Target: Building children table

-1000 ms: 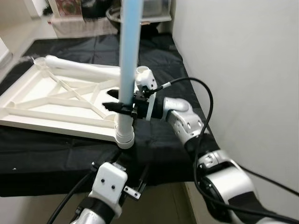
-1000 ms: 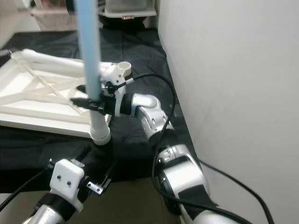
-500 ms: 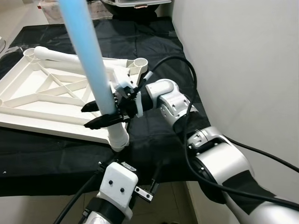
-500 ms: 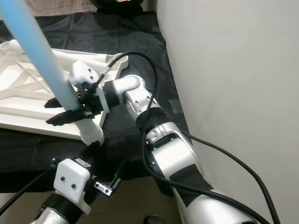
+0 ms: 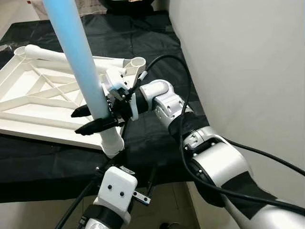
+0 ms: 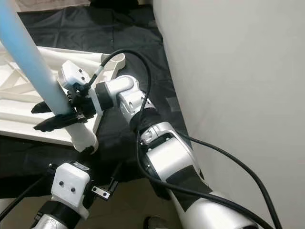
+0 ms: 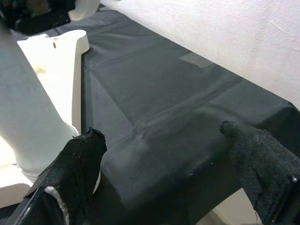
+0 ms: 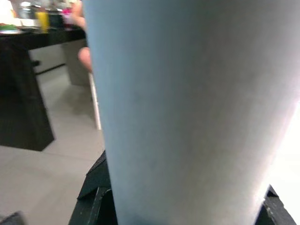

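A black cloth covers the table beside a white wall. On it lies the white table frame. The left gripper hangs below, jaws apart. The right gripper has its jaws clamped on the blue leg, standing tilted in the frame's near corner.

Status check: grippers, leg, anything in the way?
Right gripper shut on blue table leg, leg tilted in tabletop corner socket. Left gripper open, low beside it. No obstruction visible.
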{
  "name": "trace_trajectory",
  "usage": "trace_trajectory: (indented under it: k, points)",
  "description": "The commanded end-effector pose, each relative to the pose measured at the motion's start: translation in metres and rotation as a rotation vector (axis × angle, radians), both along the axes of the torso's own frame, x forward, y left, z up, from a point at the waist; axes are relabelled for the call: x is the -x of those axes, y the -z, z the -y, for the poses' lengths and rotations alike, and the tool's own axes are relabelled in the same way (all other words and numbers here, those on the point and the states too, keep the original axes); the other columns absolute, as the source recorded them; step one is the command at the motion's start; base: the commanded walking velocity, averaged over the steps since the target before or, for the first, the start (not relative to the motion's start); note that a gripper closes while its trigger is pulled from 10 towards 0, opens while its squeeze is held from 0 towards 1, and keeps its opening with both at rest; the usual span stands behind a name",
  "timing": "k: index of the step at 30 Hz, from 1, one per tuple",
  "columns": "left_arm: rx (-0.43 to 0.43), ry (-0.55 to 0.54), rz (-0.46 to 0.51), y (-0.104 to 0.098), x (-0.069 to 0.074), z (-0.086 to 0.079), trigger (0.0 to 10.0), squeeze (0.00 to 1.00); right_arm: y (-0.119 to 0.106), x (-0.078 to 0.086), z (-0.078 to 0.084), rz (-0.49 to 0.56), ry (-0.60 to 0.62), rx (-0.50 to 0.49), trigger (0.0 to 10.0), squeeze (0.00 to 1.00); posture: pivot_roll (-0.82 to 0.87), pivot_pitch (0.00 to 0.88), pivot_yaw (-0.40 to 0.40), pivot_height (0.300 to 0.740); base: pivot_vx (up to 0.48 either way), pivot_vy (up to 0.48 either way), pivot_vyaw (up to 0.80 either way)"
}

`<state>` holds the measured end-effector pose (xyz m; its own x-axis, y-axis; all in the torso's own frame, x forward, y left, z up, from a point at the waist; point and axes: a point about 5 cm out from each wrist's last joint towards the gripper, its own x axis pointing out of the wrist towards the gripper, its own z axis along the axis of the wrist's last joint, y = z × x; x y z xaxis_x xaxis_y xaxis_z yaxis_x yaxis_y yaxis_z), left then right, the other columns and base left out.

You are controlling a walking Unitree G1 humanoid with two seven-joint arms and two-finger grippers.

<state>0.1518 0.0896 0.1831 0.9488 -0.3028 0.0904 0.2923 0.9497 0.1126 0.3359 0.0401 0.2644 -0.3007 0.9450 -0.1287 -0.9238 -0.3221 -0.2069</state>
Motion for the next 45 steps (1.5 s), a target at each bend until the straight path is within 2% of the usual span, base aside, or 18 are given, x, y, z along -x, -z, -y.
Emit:
trace_trajectory:
  k: [1, 3, 4, 5, 6, 7, 9, 12, 13, 16, 20, 28, 30, 32, 37, 39, 42, 45]
  points:
    - [0.005, 0.002, -0.027, 0.004, 0.005, 0.004, 10.0, 0.0, 0.06, 0.002, 0.003, -0.162, 0.087, 0.169, 10.0, 0.0, 0.07, 0.277, -0.076, 0.74, 0.0, 0.0, 0.0]
    - [-0.003, -0.013, -0.032, 0.006, 0.004, 0.002, 10.0, 0.0, 0.063, -0.003, 0.001, -0.153, 0.187, 0.169, 10.0, 0.0, 0.06, 0.269, -0.074, 0.74, 0.0, 0.0, 0.0]
    - [-0.006, -0.023, -0.035, 0.008, 0.003, 0.0, 10.0, 0.0, 0.066, -0.009, 0.001, -0.168, 0.317, 0.161, 10.0, 0.0, 0.06, 0.263, -0.076, 0.74, 0.0, 0.0, 0.0]
    - [-0.006, -0.023, -0.035, 0.008, 0.003, 0.0, 10.0, 0.0, 0.066, -0.009, 0.001, -0.168, 0.317, 0.161, 10.0, 0.0, 0.06, 0.263, -0.076, 0.74, 0.0, 0.0, 0.0]
    - [-0.011, -0.03, -0.035, 0.009, 0.002, -0.001, 10.0, 0.0, 0.068, -0.016, 0.005, -0.173, 0.451, 0.14, 10.0, 0.0, 0.06, 0.255, -0.076, 0.74, 0.0, 0.0, 0.0]
    - [-0.011, -0.03, -0.035, 0.009, 0.002, -0.001, 10.0, 0.0, 0.068, -0.016, 0.005, -0.173, 0.451, 0.14, 10.0, 0.0, 0.06, 0.255, -0.076, 0.74, 0.0, 0.0, 0.0]
    - [-0.022, -0.043, -0.025, 0.009, -0.002, -0.005, 10.0, 0.0, 0.072, -0.027, 0.016, -0.178, 0.617, 0.105, 10.0, 0.0, 0.05, 0.243, -0.07, 0.74, 0.0, 0.0, 0.0]
    - [-0.025, -0.047, -0.022, 0.009, -0.003, -0.006, 10.0, 0.0, 0.074, -0.029, 0.02, -0.174, 0.647, 0.1, 10.0, 0.0, 0.05, 0.243, -0.07, 0.74, 0.0, 0.0, 0.0]
    - [-0.032, -0.056, -0.011, 0.008, -0.005, -0.009, 10.0, 0.0, 0.075, -0.035, 0.03, -0.173, 0.762, 0.058, 10.0, 0.0, 0.05, 0.241, -0.065, 0.74, 0.0, 0.0, 0.0]
    - [-0.035, -0.06, -0.004, 0.008, -0.007, -0.01, 10.0, 0.0, 0.074, -0.04, 0.039, -0.186, 0.825, -0.018, 10.0, 0.0, 0.04, 0.239, -0.065, 0.74, 0.0, 0.0, 0.0]
    - [-0.04, -0.059, -0.001, 0.008, -0.009, -0.011, 10.0, 0.0, 0.078, -0.039, 0.048, -0.177, 0.816, -0.065, 10.0, 0.0, 0.04, 0.239, -0.06, 0.74, 0.0, 0.0, 0.0]
    - [-0.044, -0.057, 0.005, 0.009, -0.011, -0.013, 10.0, 0.0, 0.082, -0.039, 0.043, -0.165, 0.94, -0.06, 10.0, 0.0, 0.03, 0.24, -0.051, 0.74, 0.0, 0.0, 0.0]
    - [-0.044, -0.057, 0.008, 0.008, -0.012, -0.013, 10.0, 0.0, 0.082, -0.043, 0.042, -0.155, 1.061, -0.058, 10.0, 0.0, 0.04, 0.237, -0.049, 0.74, 0.0, 0.0, 0.0]
    - [-0.044, -0.057, 0.008, 0.008, -0.012, -0.013, 10.0, 0.0, 0.082, -0.043, 0.042, -0.155, 1.061, -0.058, 10.0, 0.0, 0.04, 0.237, -0.049, 0.74, 0.0, 0.0, 0.0]
    - [-0.049, -0.058, 0.01, 0.009, -0.014, -0.014, 10.0, 0.0, 0.088, -0.052, 0.05, -0.13, 1.41, 0.004, 10.0, 0.0, 0.04, 0.236, -0.051, 0.74, 0.0, 0.0, 0.0]
    - [-0.05, -0.058, 0.011, 0.009, -0.014, -0.014, 10.0, 0.0, 0.09, -0.052, 0.052, -0.138, 1.447, 0.013, 10.0, 0.0, 0.04, 0.236, -0.051, 0.74, 0.0, 0.0, 0.0]
    - [-0.05, -0.06, 0.014, 0.009, -0.015, -0.015, 10.0, 0.0, 0.089, -0.056, 0.061, -0.182, 1.647, -0.042, 10.0, 0.0, 0.04, 0.231, -0.047, 0.74, 0.0, 0.0, 0.0]
    - [-0.05, -0.06, 0.015, 0.009, -0.015, -0.015, 10.0, 0.0, 0.089, -0.056, 0.064, -0.189, 1.699, -0.056, 10.0, 0.0, 0.04, 0.231, -0.047, 0.74, 0.0, 0.0, 0.0]
